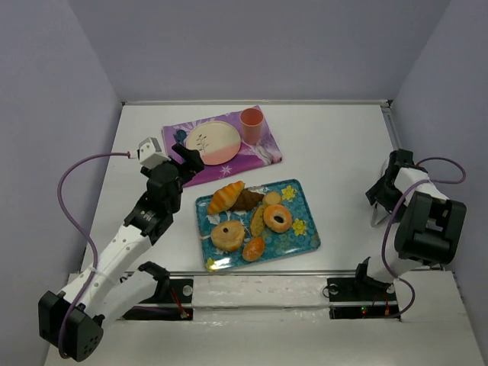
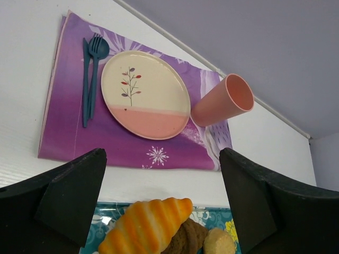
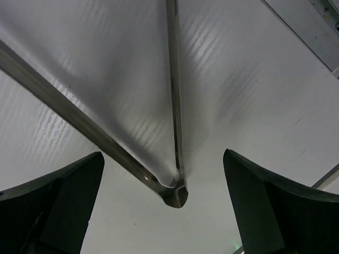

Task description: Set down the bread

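The bread (image 1: 277, 218), a glossy golden-orange ring bun with a dark hole, lies at the right side of the teal flowered tray (image 1: 309, 229). My left gripper (image 1: 187, 158) hovers open between the tray's far left corner and the purple placemat (image 1: 263, 152), holding nothing. In the left wrist view that gripper (image 2: 161, 174) frames the croissant (image 2: 145, 225) below and the pink-and-cream plate (image 2: 145, 95) beyond; the bread is out of that view. My right gripper (image 1: 379, 204) rests open at the table's right side, and the right gripper (image 3: 164, 174) faces metal tongs on the white table.
On the tray also lie a croissant (image 1: 226, 197), a pale sugared ring doughnut (image 1: 228, 235), a dark pastry (image 1: 248, 200) and smaller buns. A pink cup (image 1: 252, 126) stands beside the plate (image 1: 213, 142). A blue fork and spoon (image 2: 90, 74) lie left of the plate.
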Robot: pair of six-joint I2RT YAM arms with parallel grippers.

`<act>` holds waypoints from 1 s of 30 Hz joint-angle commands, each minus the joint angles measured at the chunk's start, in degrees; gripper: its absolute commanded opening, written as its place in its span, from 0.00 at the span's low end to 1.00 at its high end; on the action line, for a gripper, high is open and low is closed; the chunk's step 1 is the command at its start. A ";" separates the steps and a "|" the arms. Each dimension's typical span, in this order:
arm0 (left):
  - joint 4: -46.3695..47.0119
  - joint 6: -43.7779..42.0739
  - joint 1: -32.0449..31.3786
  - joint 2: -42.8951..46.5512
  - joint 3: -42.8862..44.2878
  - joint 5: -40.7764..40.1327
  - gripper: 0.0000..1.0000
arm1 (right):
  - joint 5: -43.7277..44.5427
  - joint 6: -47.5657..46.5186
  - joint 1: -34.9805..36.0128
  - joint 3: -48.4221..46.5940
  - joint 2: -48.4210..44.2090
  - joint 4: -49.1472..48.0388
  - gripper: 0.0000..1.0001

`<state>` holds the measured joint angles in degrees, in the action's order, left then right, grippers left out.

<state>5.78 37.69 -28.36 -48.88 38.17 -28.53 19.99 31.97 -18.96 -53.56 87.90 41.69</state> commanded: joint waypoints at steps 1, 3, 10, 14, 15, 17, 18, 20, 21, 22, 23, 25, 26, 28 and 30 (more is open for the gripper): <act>3.71 -0.95 0.94 0.81 -0.38 -1.87 0.99 | 3.04 0.99 -1.25 -0.84 2.62 -1.35 1.00; 3.97 -0.69 1.29 1.16 -0.91 -2.58 0.99 | 3.74 1.17 -1.25 -1.19 4.56 -1.44 1.00; 4.41 -0.16 2.25 0.37 -1.35 -2.49 0.99 | 2.25 -1.55 -1.25 -1.90 9.74 -5.12 1.00; 4.50 -0.16 2.69 0.02 -1.43 -2.32 0.99 | 0.05 -4.01 -1.25 -2.51 11.68 -6.62 1.00; 4.68 -0.25 2.70 0.10 -1.61 -2.23 0.99 | -0.21 -4.89 -1.25 -2.69 11.60 -6.88 0.99; 4.77 -0.25 2.78 0.19 -1.70 -2.23 0.99 | -1.61 -6.73 -1.25 -2.52 11.16 -8.29 0.94; 4.85 -0.25 2.78 0.28 -1.79 -2.23 0.99 | -3.62 -7.52 -1.25 -2.08 10.89 -9.42 0.85; 4.94 -0.34 2.78 0.28 -1.87 -2.14 0.99 | -6.18 -9.64 -1.25 -1.64 10.28 -10.57 0.79; 4.94 -0.51 2.78 0.28 -1.79 -2.23 0.99 | -8.89 -10.25 -1.25 -1.03 10.02 -11.10 0.74; 4.85 -0.51 2.87 0.28 -1.79 -2.23 0.99 | -10.31 -10.87 -1.25 -0.67 9.66 -12.15 0.73; 4.85 -0.51 2.87 0.37 -1.79 -2.31 0.99 | -12.76 -11.57 -1.25 -0.41 9.05 -12.68 0.71; 4.85 -0.60 2.87 0.46 -1.79 -2.23 0.99 | -15.75 -12.27 -1.25 0.64 8.43 -14.08 0.70; 4.85 -0.60 2.87 0.54 -1.87 -2.49 0.99 | -17.07 -12.89 -1.25 0.91 8.00 -14.62 0.70; 4.77 -0.69 2.87 0.72 -1.87 -2.67 0.99 | -19.54 -13.50 -1.25 1.61 6.94 -15.23 0.67; 4.77 -0.69 2.87 0.89 -2.05 -2.75 0.99 | -21.56 -14.03 -0.56 1.97 6.15 -15.50 0.63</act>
<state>7.53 37.71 -25.76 -48.97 36.71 -28.82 7.31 20.95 -20.38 -54.39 94.50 28.08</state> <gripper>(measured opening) 0.990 0.665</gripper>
